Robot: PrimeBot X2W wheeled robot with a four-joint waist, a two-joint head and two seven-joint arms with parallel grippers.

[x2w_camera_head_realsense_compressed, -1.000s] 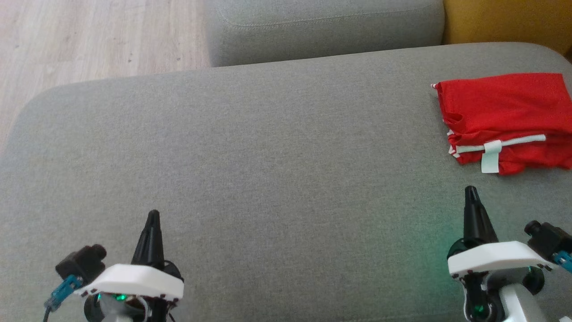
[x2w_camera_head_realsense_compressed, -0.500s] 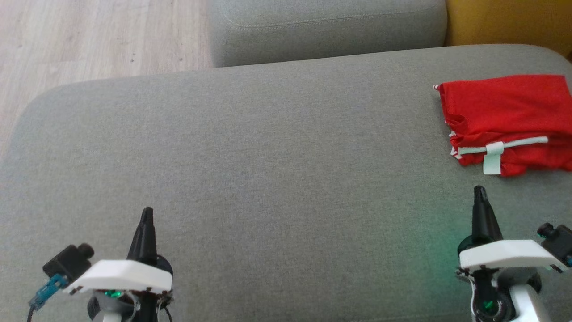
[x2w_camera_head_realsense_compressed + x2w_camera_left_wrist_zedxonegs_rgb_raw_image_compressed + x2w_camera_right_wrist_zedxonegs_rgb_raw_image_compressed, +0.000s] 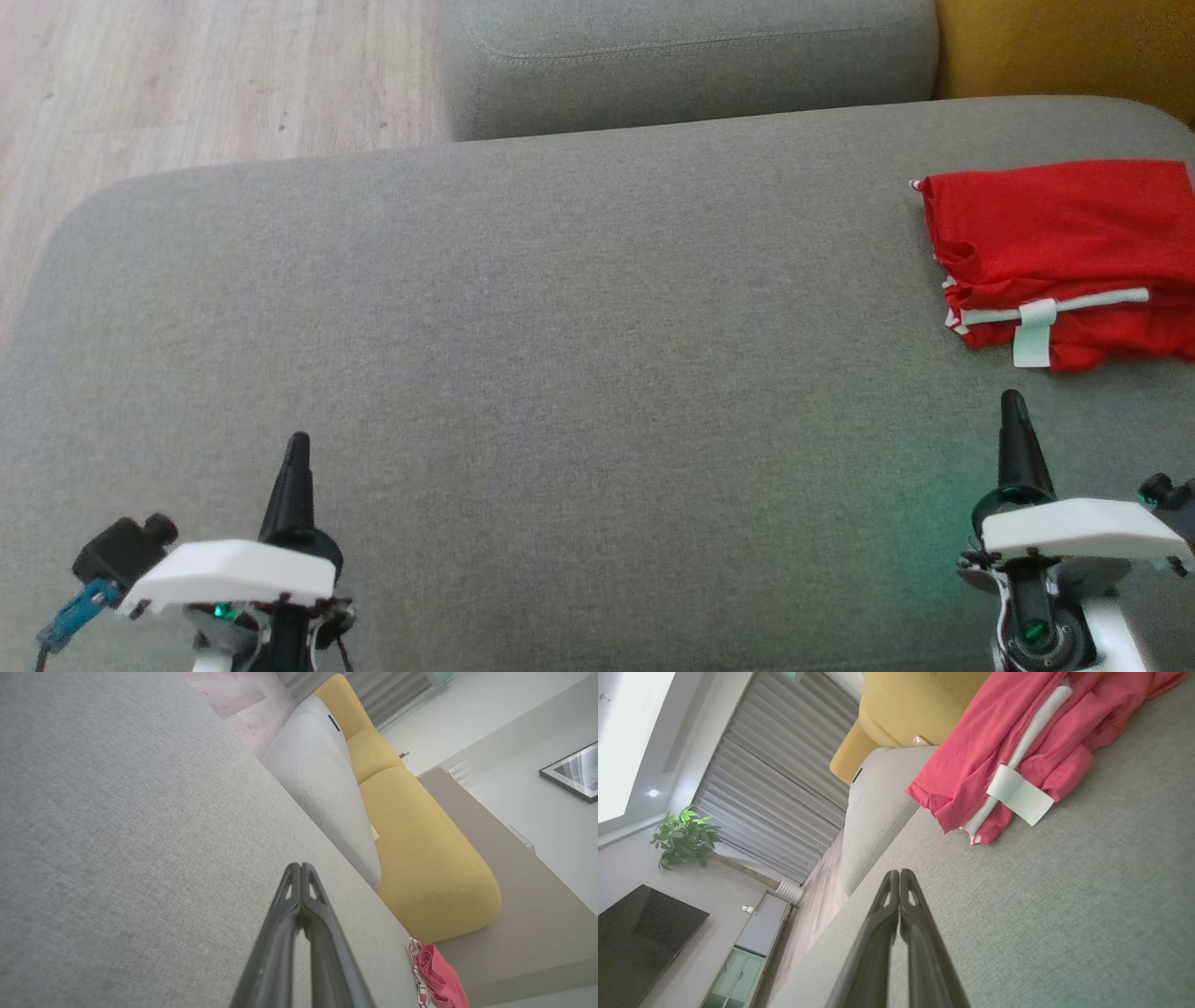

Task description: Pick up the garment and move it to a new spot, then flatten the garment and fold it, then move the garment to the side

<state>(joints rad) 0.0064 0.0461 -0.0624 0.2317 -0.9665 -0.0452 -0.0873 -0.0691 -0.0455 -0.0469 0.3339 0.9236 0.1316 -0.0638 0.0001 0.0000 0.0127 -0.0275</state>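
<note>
The left gripper (image 3: 297, 446) sits at the lower left of the head view. Its two dark fingers are pressed together into one taper, with the tips pointing forward, away from the body. The right gripper (image 3: 1013, 406) sits at the lower right in the same closed pose, with its tip higher in that view. The left wrist housing (image 3: 233, 571) and right wrist housing (image 3: 1083, 527) are white, each with a green indicator lit beneath. The arms are well apart and roughly parallel.
</note>
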